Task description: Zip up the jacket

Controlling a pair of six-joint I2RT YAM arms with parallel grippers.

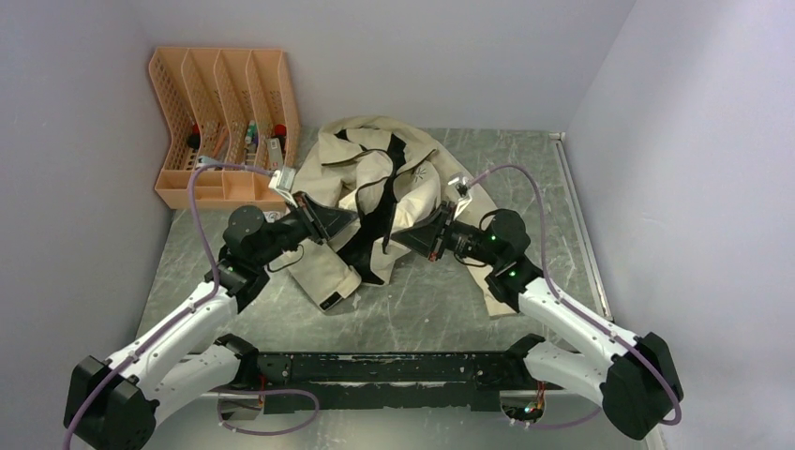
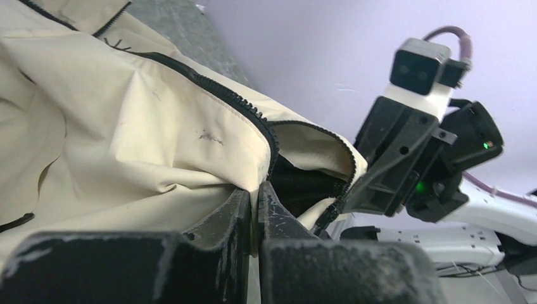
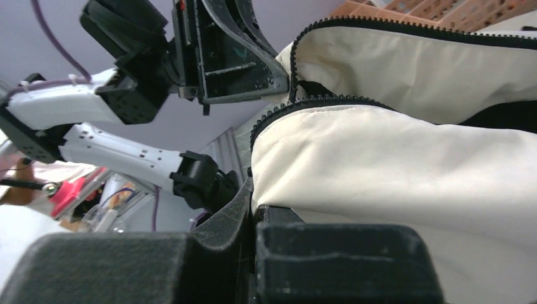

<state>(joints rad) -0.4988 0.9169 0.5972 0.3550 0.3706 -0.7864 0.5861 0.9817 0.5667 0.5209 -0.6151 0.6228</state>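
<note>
We log the jacket unzipped. The left claw is pinched onto one zipper edge. The right claw is clamped on the opposite edge.

The white-shelled left arm and its twin, the white-shelled right arm, have plastic links joined by bulky matte black joint housings. A mauve cable loops along each. Small green lights glow on the right arm's black wrist, which is topped by a pale grey camera box with two dark lenses. The left gripper has black fingers scuffed whitish; the right gripper has grainy black ones.
</note>
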